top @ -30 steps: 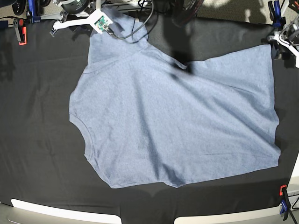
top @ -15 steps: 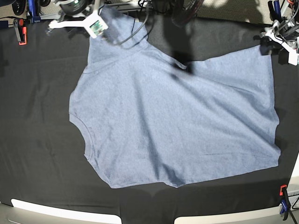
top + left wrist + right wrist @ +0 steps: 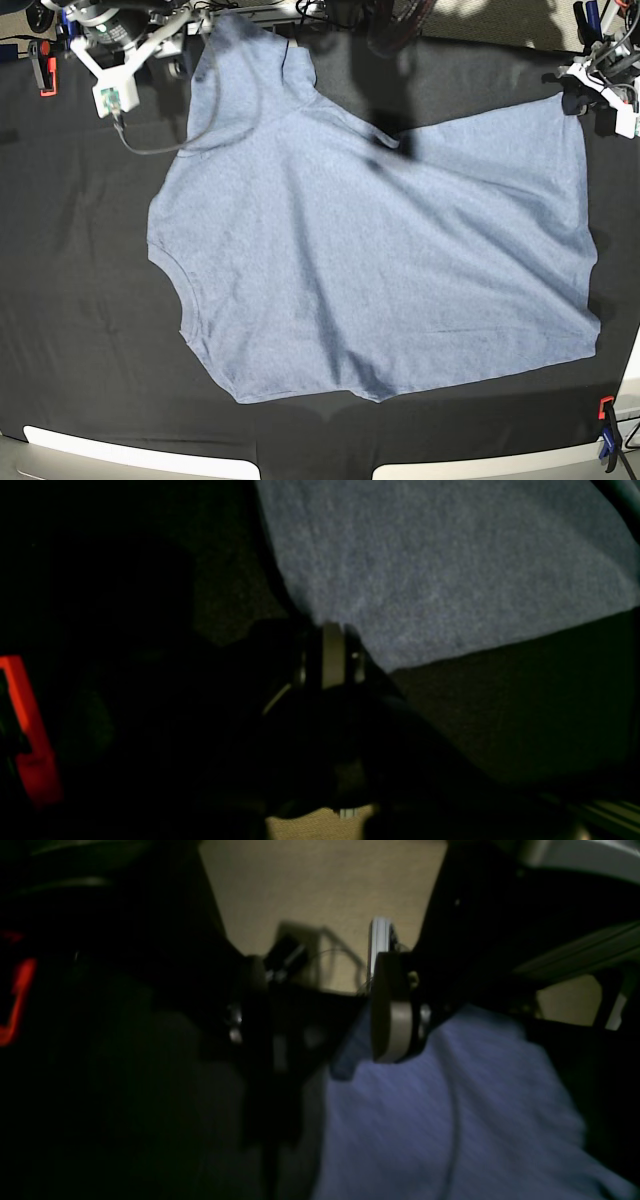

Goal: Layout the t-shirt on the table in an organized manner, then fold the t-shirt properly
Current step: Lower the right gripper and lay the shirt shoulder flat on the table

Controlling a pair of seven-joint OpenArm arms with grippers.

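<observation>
The blue-grey t-shirt [image 3: 380, 250] lies spread on the black table [image 3: 80, 300], plain side up, with one sleeve reaching the far edge at the upper left. My left gripper [image 3: 327, 630] sits at the shirt's far right corner [image 3: 570, 100], its jaws pressed together on the corner of the cloth. My right gripper [image 3: 322, 1010] is open near the far left sleeve [image 3: 425, 1120], and the cloth lies under and just past its light-coloured finger [image 3: 392, 1015]. Nothing is held between its jaws.
A black cable [image 3: 150, 150] from the right arm's wrist camera [image 3: 108, 98] trails over the shirt's left shoulder. A red clamp [image 3: 45, 70] grips the table's far left edge, and another clamp [image 3: 607, 435] stands at the near right corner. Beige floor [image 3: 320, 890] shows beyond the far edge.
The left gripper has closed on the shirt's far right corner. The right arm has swung left off the sleeve, and its jaws have widened.
</observation>
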